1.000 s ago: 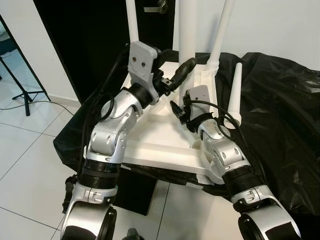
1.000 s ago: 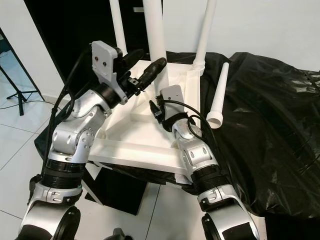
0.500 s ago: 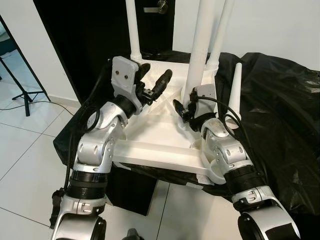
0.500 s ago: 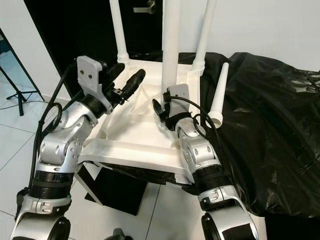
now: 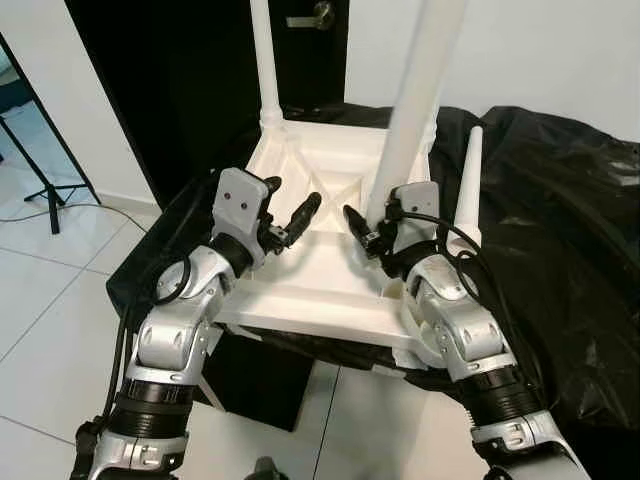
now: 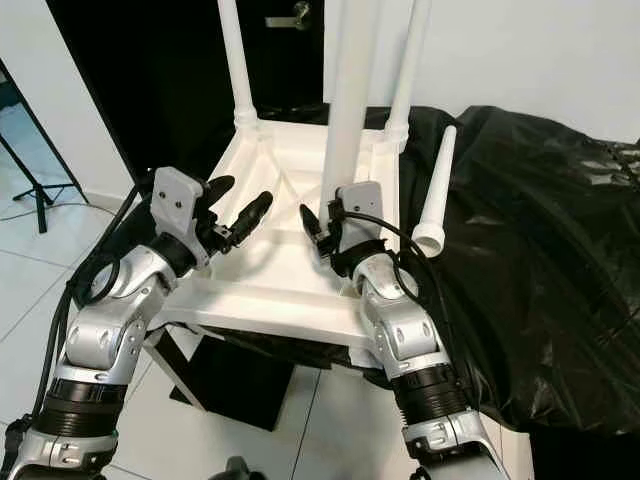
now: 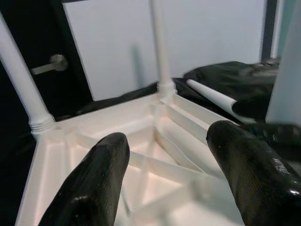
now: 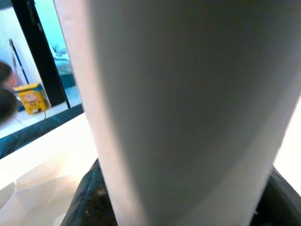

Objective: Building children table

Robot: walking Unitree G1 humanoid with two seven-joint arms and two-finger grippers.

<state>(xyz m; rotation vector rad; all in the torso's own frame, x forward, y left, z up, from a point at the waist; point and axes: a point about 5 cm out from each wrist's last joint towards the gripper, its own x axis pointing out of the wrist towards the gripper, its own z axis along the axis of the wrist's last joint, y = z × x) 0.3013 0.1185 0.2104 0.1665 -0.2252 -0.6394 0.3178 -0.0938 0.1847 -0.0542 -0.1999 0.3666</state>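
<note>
The white children's table lies upside down on a black-covered surface. Two white legs stand screwed in at its far corners, one on the left and one on the right. My right gripper is shut on a third white leg, held tilted with its base over the near-right part of the frame; this leg looms close in the right wrist view. My left gripper hovers open over the table's near-left part, its fingers spread above the ribbed underside. A loose leg rests on the black cover.
A black plastic sheet drapes the surface to the right. A dark doorway with a handle is behind, and a tripod stands on the tiled floor at left. A black stand sits under the table's front edge.
My left gripper has drawn back and down toward the table's near-left side, staying open. The right gripper has shifted slightly right with the leg, which now leans instead of standing upright.
</note>
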